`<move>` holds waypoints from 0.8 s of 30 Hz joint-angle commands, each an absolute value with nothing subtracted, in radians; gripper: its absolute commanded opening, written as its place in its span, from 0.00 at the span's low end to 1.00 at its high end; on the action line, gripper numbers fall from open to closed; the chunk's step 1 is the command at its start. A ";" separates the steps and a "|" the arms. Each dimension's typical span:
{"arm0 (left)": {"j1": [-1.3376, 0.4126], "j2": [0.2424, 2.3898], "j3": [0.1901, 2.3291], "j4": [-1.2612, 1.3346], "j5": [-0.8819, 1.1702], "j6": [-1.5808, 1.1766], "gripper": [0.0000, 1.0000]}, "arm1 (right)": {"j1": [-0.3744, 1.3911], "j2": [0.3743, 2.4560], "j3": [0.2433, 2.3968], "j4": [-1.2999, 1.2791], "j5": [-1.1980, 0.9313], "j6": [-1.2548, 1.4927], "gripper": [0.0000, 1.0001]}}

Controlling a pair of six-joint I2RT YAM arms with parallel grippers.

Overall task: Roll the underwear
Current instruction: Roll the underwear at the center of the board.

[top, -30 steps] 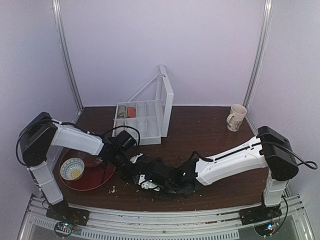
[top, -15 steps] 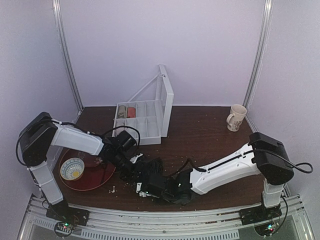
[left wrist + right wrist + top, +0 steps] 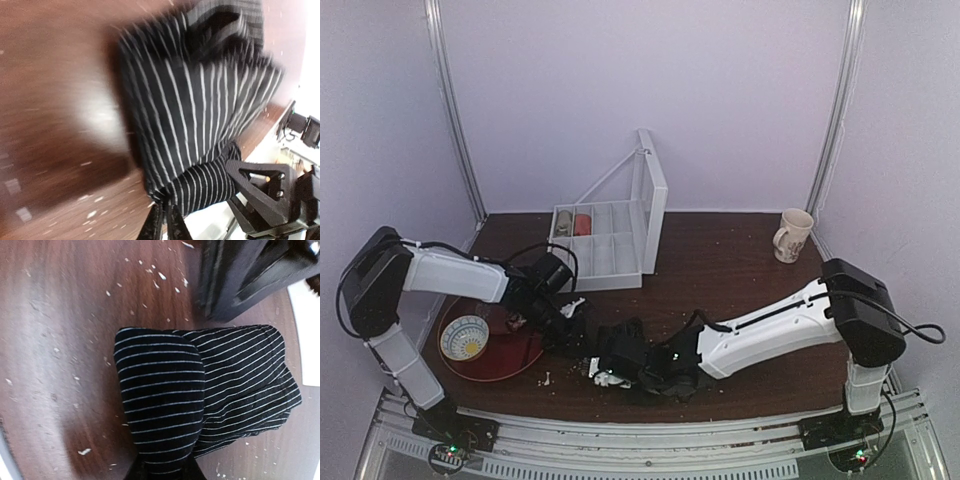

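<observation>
Right gripper (image 3: 162,466) just clamped onto folded lobe of underwear (image 3: 200,390), near centre of table (image 3: 60,340); left gripper (image 3: 163,220) now off other edge, shifted left. Only right gripper holding: rolling likely resumes

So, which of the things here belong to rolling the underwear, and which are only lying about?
For the job: underwear, gripped by the right hand.

Lying about: red tray, bowl on it, open compartment box, mug.
</observation>
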State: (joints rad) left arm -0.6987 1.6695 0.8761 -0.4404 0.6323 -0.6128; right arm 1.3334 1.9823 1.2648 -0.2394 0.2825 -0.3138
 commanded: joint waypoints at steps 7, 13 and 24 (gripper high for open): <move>-0.662 1.552 0.825 -0.502 0.580 -0.595 0.09 | 1.223 2.022 1.422 -0.451 -0.191 -0.157 0.00; -0.661 1.508 0.796 -0.495 0.568 -0.609 0.09 | 1.158 2.136 1.544 -0.552 -0.383 -0.120 0.00; -0.661 1.427 0.752 -0.514 0.537 -0.618 0.08 | 1.087 2.280 1.674 -0.634 -0.621 -0.048 0.00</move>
